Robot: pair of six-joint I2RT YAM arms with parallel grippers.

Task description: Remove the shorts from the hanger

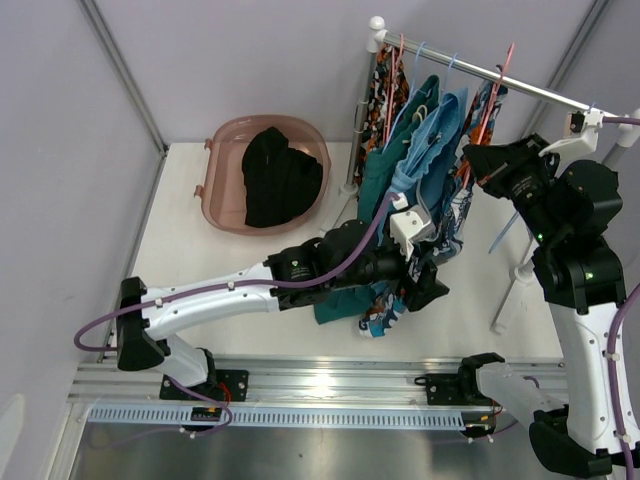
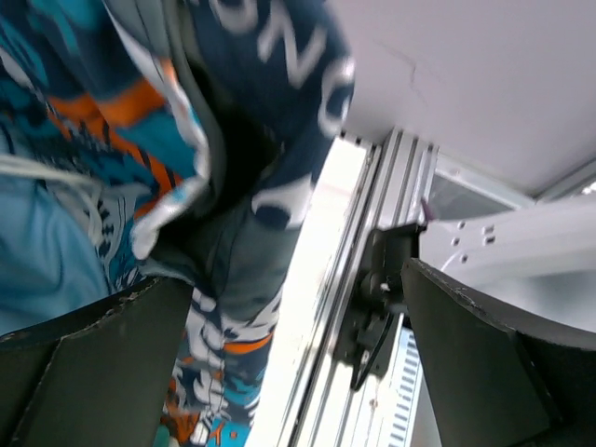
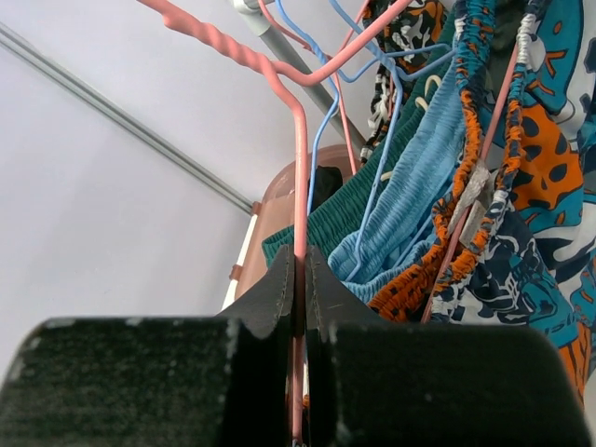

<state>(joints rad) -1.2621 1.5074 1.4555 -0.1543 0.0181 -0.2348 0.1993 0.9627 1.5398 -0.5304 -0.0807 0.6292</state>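
Observation:
Several shorts hang on a rack: orange camouflage (image 1: 385,75), teal green (image 1: 380,175), light blue (image 1: 440,130) and an orange/blue patterned pair (image 1: 465,215). My right gripper (image 1: 480,160) is shut on the pink hanger (image 3: 300,186) that carries the patterned shorts (image 3: 531,261). My left gripper (image 1: 425,285) stands open low beside this pair. In the left wrist view its hem (image 2: 233,307) hangs just inside the left finger (image 2: 93,354), the jaws wide apart. Black shorts (image 1: 280,175) lie in the basin.
A pink basin (image 1: 225,135) sits at the back left of the table. The rack's metal rod (image 1: 520,85) runs across the back right, its stand legs (image 1: 515,290) next to my right arm. An aluminium rail (image 1: 330,380) lines the near edge.

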